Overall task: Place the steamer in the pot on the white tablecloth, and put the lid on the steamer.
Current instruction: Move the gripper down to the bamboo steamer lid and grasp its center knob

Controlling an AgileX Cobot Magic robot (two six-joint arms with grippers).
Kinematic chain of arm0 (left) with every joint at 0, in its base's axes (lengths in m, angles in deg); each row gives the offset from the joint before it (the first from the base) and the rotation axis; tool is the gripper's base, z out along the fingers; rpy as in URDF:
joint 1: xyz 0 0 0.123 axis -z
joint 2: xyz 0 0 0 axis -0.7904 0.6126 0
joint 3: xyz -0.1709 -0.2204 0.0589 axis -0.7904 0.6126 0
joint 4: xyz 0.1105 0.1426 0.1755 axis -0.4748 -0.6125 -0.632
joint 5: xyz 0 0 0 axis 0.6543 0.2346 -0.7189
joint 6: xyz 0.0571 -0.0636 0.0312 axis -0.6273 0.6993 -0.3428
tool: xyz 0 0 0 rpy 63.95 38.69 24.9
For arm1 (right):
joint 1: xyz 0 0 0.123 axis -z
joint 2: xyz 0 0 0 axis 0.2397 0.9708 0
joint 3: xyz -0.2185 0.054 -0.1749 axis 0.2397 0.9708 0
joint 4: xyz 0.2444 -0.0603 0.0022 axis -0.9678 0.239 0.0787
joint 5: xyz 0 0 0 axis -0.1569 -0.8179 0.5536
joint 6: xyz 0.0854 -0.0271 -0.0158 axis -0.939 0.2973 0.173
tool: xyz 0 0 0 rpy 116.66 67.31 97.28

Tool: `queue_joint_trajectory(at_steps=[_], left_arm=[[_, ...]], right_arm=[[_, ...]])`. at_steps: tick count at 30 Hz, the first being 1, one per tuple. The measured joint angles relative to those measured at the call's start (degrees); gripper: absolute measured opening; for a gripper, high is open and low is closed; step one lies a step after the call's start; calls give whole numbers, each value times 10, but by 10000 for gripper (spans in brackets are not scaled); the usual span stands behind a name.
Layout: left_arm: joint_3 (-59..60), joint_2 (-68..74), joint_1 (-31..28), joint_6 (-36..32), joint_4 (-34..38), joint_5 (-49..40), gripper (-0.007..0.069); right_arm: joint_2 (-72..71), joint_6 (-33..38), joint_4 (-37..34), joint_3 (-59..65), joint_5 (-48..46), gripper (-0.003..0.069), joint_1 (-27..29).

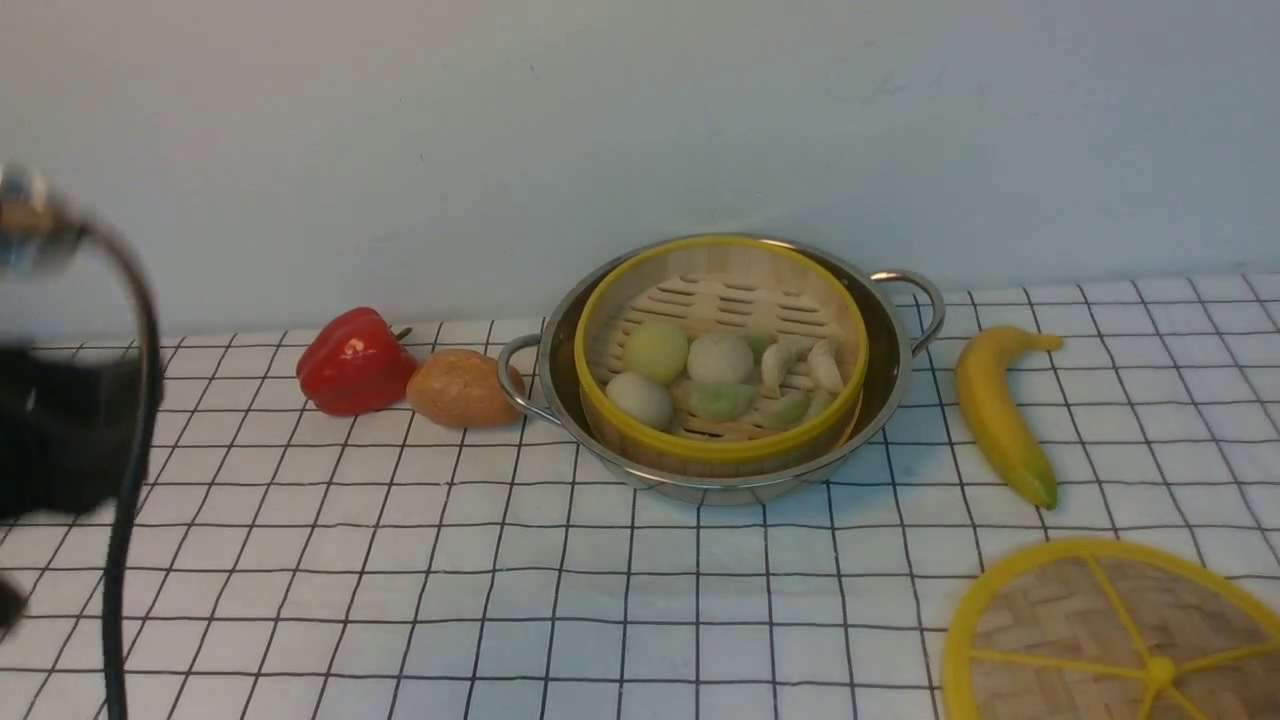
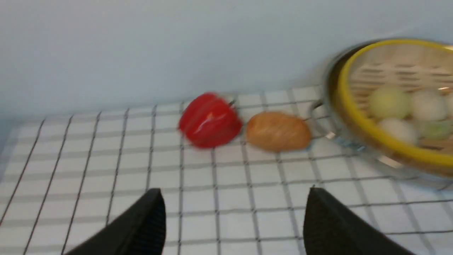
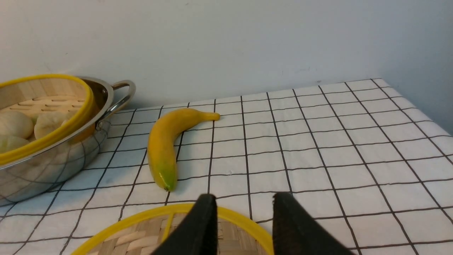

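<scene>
The lid (image 1: pixel 1110 640) lay flat on the cloth (image 1: pixel 500 560), knob up. It was at about four o'clock from the pot (image 1: pixel 905 340), taking twelve as the back wall, and well apart from it. It looked light and stiff, a thin woven disc with a hard yellow rim. I'd guess the rim edge or the small centre knob were the only places to take it. With the lid lying flush on cloth, the rim would be awkward to get a finger under. Woven bamboo shouldn't slip much, though a pinch at one edge might let it tilt.

The right gripper (image 3: pixel 244 196) hovered by the lid's rim, fingers parted by a narrow gap and clamped on nothing. How high it was I couldn't tell.

The steamer (image 1: pixel 720 447) sat inside the pot, buns and dumplings uncovered, so to my eye only the lid was left to do. A banana (image 1: pixel 995 415) lay at three o'clock from the pot, between pot and lid. At nine o'clock a brown roll (image 1: pixel 463 388) sat just beside the handle, with a red pepper (image 1: pixel 352 362) next to it. The left gripper (image 2: pixel 234 191) was far off towards eight o'clock, fingers wide apart, empty.
</scene>
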Motion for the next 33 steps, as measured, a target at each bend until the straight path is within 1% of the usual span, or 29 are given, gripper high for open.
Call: queue_joint_trajectory(at_steps=[3,4,5,6,8,11,15,17,21,23,26,33], left_arm=[[177,-118,-57,-11,14,88,482],[185,-135,-61,-12,14,96,482],[219,-161,-68,-13,16,108,482],[273,-229,-82,-15,20,127,482],[314,-285,-90,-17,21,122,482],[329,-356,-95,-23,19,75,482],[329,-407,-95,-35,10,53,482],[329,-413,-84,-37,10,45,482],[329,-415,-39,-39,7,32,482],[329,-415,-25,-43,3,28,482],[329,-415,-16,-47,-1,28,482],[329,-415,-16,-47,-16,36,482]], right_arm=[[0,0,0,0,0,243,0],[0,0,0,0,0,243,0],[0,0,0,0,0,243,0],[0,0,0,0,0,243,0],[0,0,0,0,0,243,0],[0,0,0,0,1,243,0],[0,0,0,0,1,243,0],[0,0,0,0,2,243,0],[0,0,0,0,1,243,0],[0,0,0,0,1,243,0],[0,0,0,0,1,243,0],[0,0,0,0,1,243,0]])
